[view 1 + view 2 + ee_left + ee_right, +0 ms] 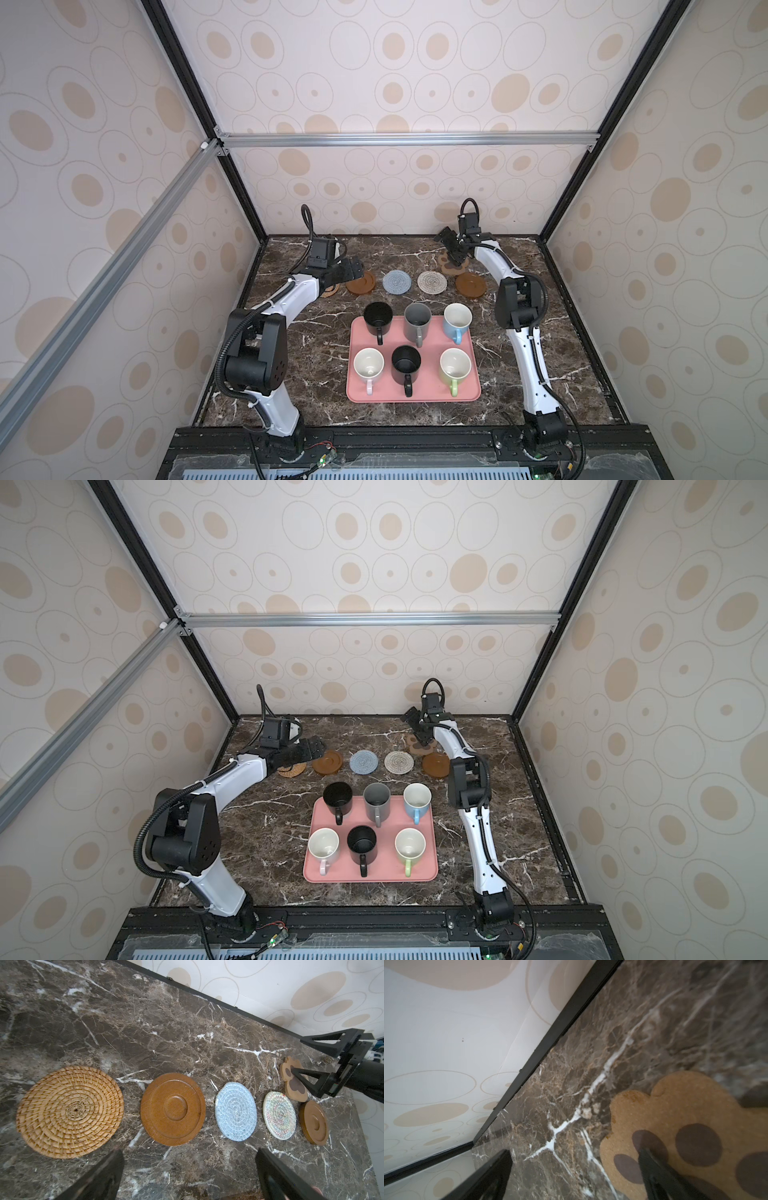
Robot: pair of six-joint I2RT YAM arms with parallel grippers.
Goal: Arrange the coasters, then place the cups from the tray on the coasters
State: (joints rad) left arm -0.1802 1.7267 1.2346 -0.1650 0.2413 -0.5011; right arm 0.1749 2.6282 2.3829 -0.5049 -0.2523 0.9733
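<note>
Several coasters lie in a row near the table's back: rattan disc (69,1111), brown disc (172,1108), blue-grey round (235,1111), cream round (279,1114), second brown disc (313,1123). The paw-shaped coaster (685,1126) lies behind that last disc. My left gripper (188,1152) is open above bare table beside the first brown disc (360,284). My right gripper (574,1153) is open, with one fingertip (645,1155) on the paw coaster (449,264) and the other off its edge. Several cups stand on the pink tray (415,397), among them a black cup (377,316) and a grey cup (417,319).
The back wall and its black frame rail (550,1034) run close behind the right gripper. My left arm (299,291) hides part of the rattan disc in both top views. Brown marble table (316,332) shows on both sides of the tray.
</note>
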